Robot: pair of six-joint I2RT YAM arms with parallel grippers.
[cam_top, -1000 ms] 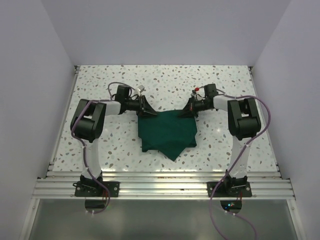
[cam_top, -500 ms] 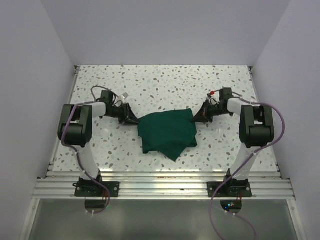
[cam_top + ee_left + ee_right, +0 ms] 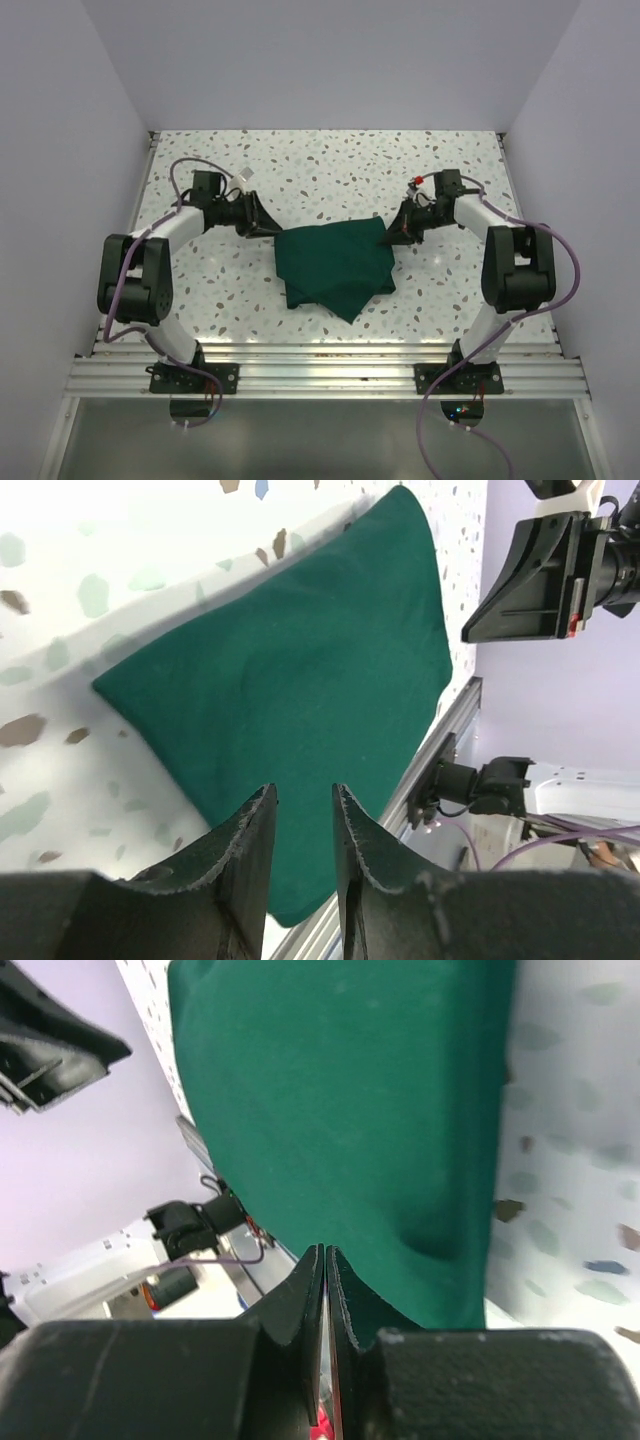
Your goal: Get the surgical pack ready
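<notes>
The surgical pack, a dark green fabric drape, lies folded on the speckled table between the arms, with one corner pointing toward the near edge. My left gripper is open and empty, low over the table just left of the drape's far left corner. In the left wrist view its tips frame the drape. My right gripper is shut at the drape's far right corner. In the right wrist view no fabric shows between its jaws, and the drape lies beyond them.
White walls close in the table on the left, back and right. A metal rail runs along the near edge by the arm bases. The right gripper shows in the left wrist view, the left gripper in the right wrist view.
Both grippers left the drape's far edge and swung outward. The left one now sits left of the drape and the right one has come back to its right corner. The drape lies much as before.
</notes>
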